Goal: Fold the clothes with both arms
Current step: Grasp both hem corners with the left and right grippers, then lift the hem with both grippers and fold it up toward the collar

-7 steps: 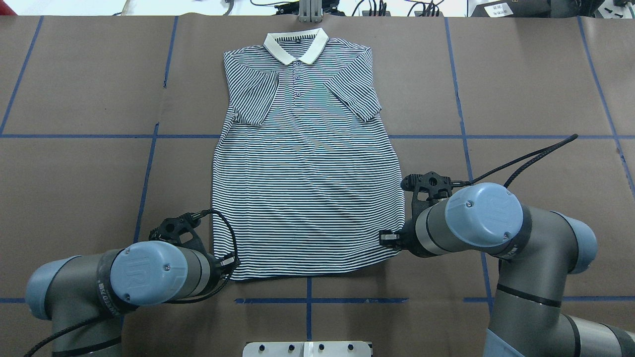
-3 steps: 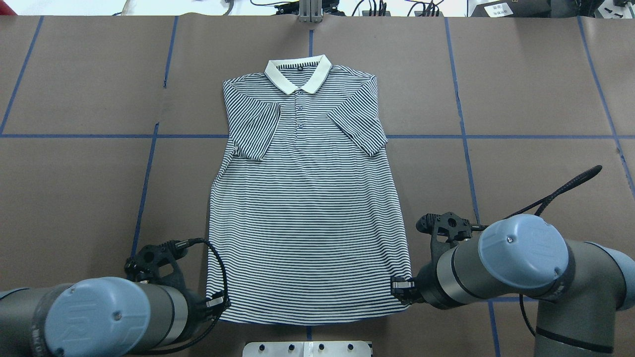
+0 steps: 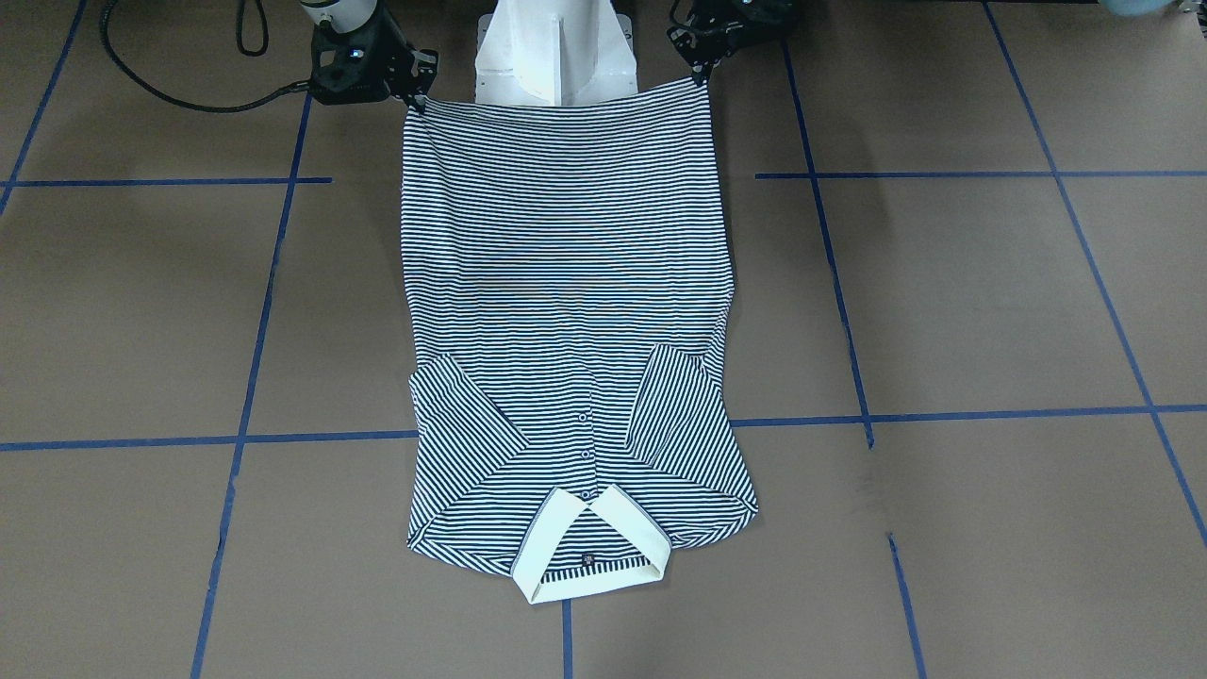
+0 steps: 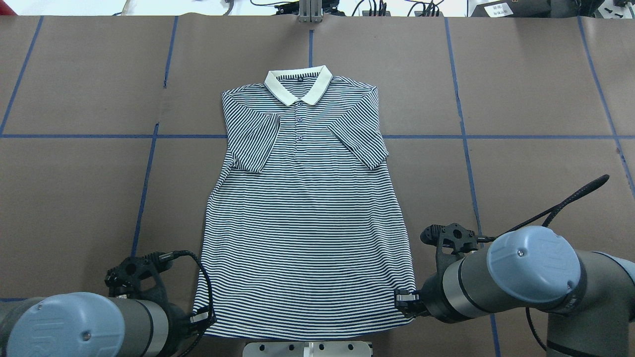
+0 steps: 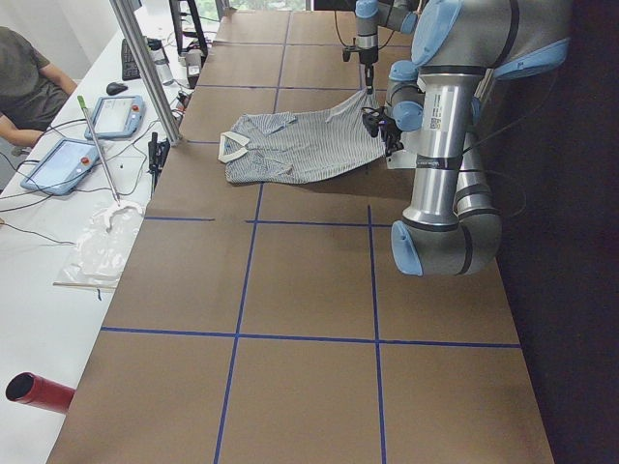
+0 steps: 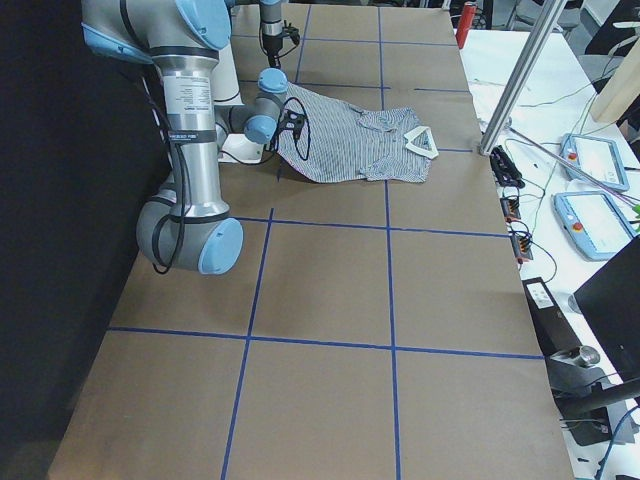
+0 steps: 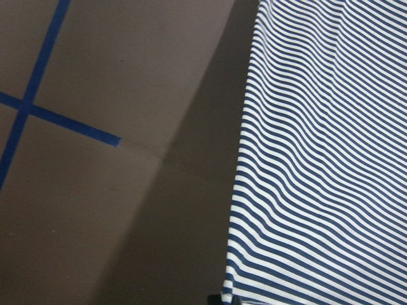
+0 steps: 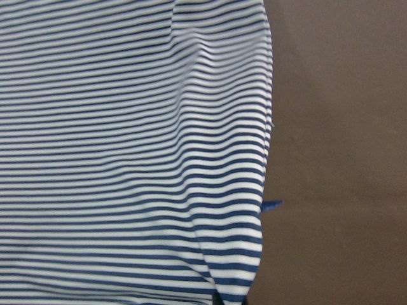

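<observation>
The striped polo shirt (image 4: 307,208) lies face up on the brown table, white collar (image 4: 297,82) at the far end and both sleeves folded in over the chest. My left gripper (image 4: 201,317) is shut on the near left hem corner. My right gripper (image 4: 403,300) is shut on the near right hem corner. In the front-facing view the shirt (image 3: 566,264) is stretched between the left gripper (image 3: 702,71) and the right gripper (image 3: 412,94), with the hem raised by the base. The wrist views show only striped cloth (image 7: 318,159) (image 8: 127,159) and table.
The white pedestal base (image 3: 552,47) stands just behind the hem, also at the bottom edge of the overhead view (image 4: 307,348). Blue tape lines (image 4: 466,148) grid the table. A side bench holds tablets (image 5: 58,164), and an operator (image 5: 29,87) sits there.
Both grippers have pulled back toward the robot's base with the hem corners, dragging the whole shirt toward the near edge. The collar has come away from the far edge.
</observation>
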Controlling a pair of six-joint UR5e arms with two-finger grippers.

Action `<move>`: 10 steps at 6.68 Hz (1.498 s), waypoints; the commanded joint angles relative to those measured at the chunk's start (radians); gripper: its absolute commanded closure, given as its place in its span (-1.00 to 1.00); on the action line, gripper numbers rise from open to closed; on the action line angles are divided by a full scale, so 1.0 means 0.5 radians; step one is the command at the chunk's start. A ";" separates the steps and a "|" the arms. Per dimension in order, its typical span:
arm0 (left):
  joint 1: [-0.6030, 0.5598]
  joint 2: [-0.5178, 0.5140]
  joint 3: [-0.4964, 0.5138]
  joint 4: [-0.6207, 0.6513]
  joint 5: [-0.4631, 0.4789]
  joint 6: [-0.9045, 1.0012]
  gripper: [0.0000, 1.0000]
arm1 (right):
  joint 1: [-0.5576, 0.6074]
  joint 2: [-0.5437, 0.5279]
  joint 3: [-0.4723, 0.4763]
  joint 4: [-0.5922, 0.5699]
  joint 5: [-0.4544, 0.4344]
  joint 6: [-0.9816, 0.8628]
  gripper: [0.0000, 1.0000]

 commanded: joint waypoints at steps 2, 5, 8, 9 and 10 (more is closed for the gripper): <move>-0.412 -0.226 0.154 -0.005 -0.013 0.354 1.00 | 0.438 0.322 -0.287 0.000 -0.045 -0.553 1.00; -0.864 -0.347 0.752 -0.313 -0.007 0.573 1.00 | 0.748 0.614 -0.732 0.025 -0.043 -0.846 1.00; -1.186 -0.463 1.215 -0.693 -0.007 0.751 1.00 | 0.954 0.887 -1.357 0.422 0.070 -0.911 1.00; -1.273 -0.549 1.451 -0.908 -0.007 0.754 1.00 | 0.979 1.034 -1.566 0.463 0.074 -0.914 1.00; -1.298 -0.665 1.696 -1.083 -0.007 0.754 1.00 | 1.012 1.169 -1.753 0.466 0.077 -0.924 1.00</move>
